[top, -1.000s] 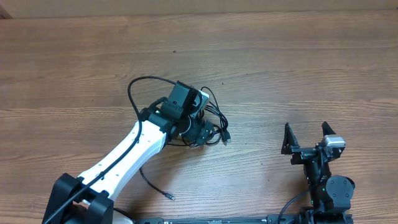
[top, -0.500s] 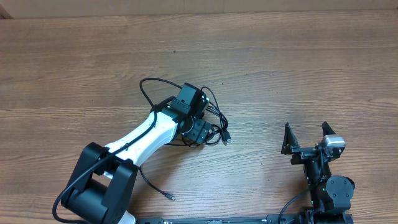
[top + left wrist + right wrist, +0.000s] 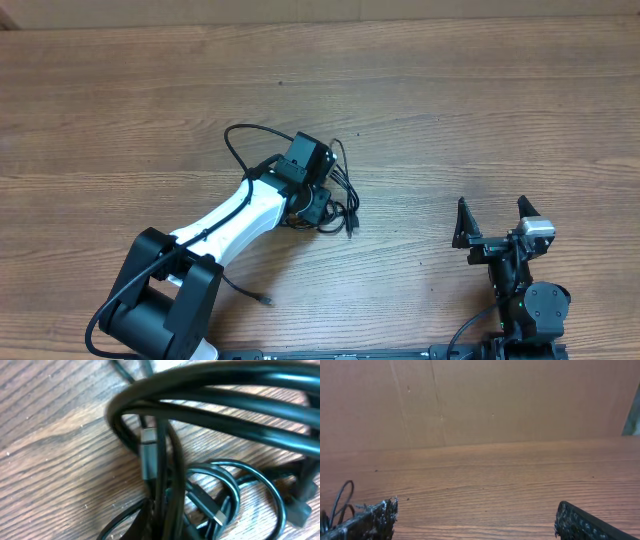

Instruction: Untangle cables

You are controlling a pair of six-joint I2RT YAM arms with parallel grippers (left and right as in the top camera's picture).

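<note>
The cables (image 3: 342, 192) form a knot of thin black cords on the wood just right of the left arm's wrist. My left gripper (image 3: 316, 207) reaches down into that knot, shut on a bunch of strands. In the left wrist view the cables (image 3: 210, 405) fill the frame, and strands run down between the left gripper's (image 3: 165, 529) closed jaws. A grey plug (image 3: 148, 452) and a black plug (image 3: 210, 510) lie among them. A loose cable end (image 3: 262, 298) trails toward the front. My right gripper (image 3: 492, 215) stands open and empty, far to the right; its fingertips (image 3: 370, 521) frame bare wood.
The left arm's white link (image 3: 225, 228) slants from the front left up to the knot. A cardboard wall (image 3: 480, 400) stands at the table's far edge. A cable loop (image 3: 339, 500) shows at the left of the right wrist view.
My left gripper has gone from open to shut on the cable knot. The strands drew in a little, and the loose trailing end slid up and left. The right arm has not moved.
</note>
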